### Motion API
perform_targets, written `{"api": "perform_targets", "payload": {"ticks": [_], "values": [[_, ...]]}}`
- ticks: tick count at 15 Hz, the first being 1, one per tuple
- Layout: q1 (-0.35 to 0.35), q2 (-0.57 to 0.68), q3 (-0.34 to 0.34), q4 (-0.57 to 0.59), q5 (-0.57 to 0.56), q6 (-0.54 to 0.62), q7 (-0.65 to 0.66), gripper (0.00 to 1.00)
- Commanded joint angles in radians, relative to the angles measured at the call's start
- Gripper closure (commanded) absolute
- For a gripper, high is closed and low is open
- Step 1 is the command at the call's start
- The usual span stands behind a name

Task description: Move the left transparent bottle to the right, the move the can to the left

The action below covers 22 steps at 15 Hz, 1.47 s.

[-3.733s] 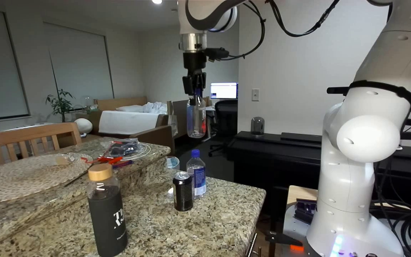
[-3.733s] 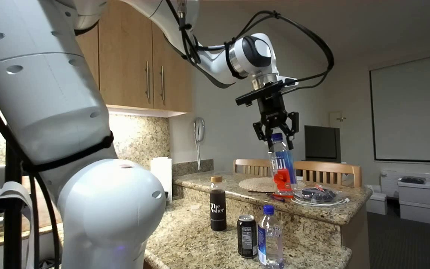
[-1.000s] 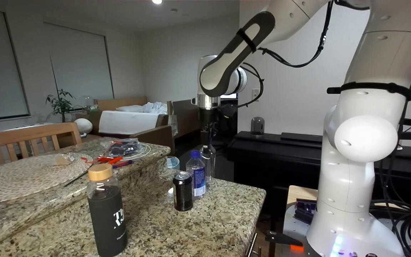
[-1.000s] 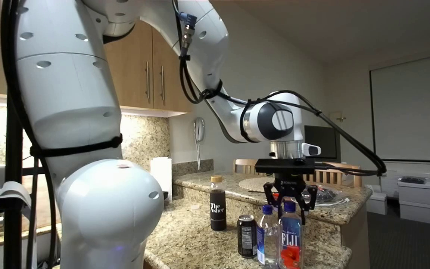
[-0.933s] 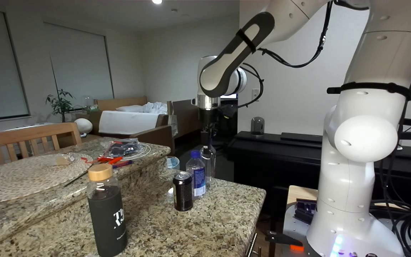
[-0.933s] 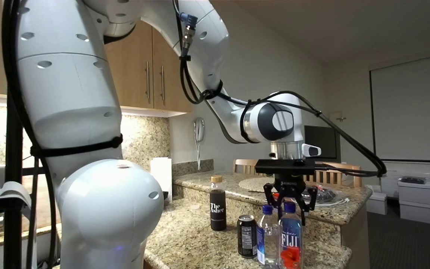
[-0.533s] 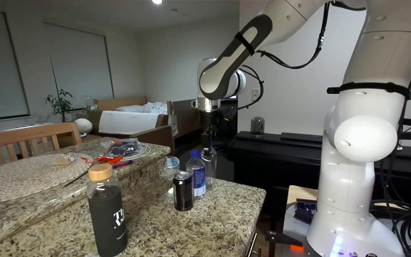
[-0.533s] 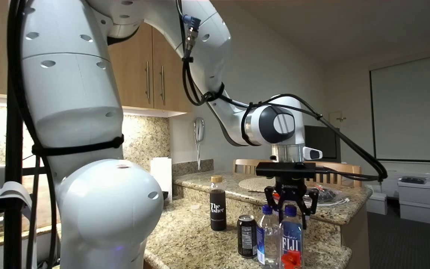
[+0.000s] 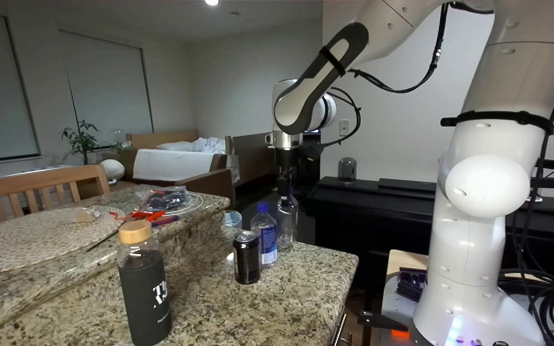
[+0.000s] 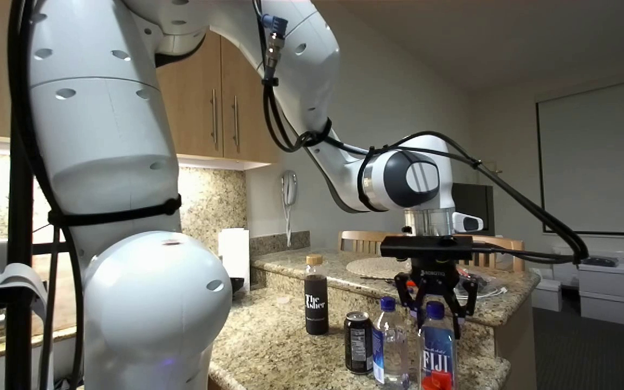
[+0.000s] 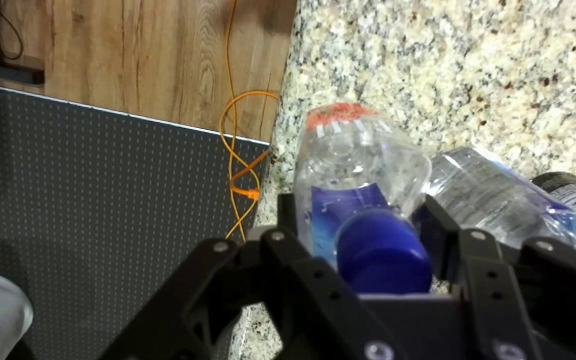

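Jaws held the bottle (image 10: 437, 346), clear with a blue cap (image 11: 383, 252), their pads (image 11: 438, 227) against either side of its upper part and set no wider than that. It was upright, near the edge of the worktop (image 9: 301, 298); an exterior view cut off its base, and whether it rested on the worktop could not be told. Just beside it stood its twin (image 10: 390, 352), also blue-capped, a thin strip of worktop showing between the two in an exterior view. Next to the twin stood the can (image 10: 358, 344), dark and silver-topped, close by, touching or not being unclear. Left to right in both exterior views, the row went can, twin, bottle. Well apart from them stood the black bottle (image 9: 144, 293), white-lettered and tan-lidded.

On the raised ledge (image 9: 217, 204) lay a woven mat (image 9: 41, 235) and a clear pack (image 9: 169, 198) with something dark inside, and a chair (image 9: 41, 181) stood behind. Farther off was a bed (image 9: 175, 165) with a white cover. In the wrist view an orange cable (image 11: 251, 194) lay looped beside the worktop, across wooden floor (image 11: 143, 65) and dark carpet (image 11: 118, 240)
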<state>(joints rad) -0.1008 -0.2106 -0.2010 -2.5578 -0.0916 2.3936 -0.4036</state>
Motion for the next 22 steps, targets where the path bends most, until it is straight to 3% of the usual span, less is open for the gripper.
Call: {"api": "perform_targets", "payload": {"ticks": [1, 8, 17, 18, 19, 22], "values": [[-0.008, -0.016, 0.013, -0.027, -0.011, 0.034, 0.025, 0.66], [0.005, -0.020, 0.027, -0.033, 0.049, 0.035, 0.093, 0.66], [0.007, -0.004, 0.061, -0.033, 0.030, 0.037, 0.197, 0.66], [0.007, -0.005, 0.063, -0.034, 0.031, 0.035, 0.204, 0.46], [0.008, -0.006, 0.065, -0.036, 0.032, 0.036, 0.210, 0.16], [0.007, -0.007, 0.071, -0.039, 0.029, 0.038, 0.231, 0.10]]}}
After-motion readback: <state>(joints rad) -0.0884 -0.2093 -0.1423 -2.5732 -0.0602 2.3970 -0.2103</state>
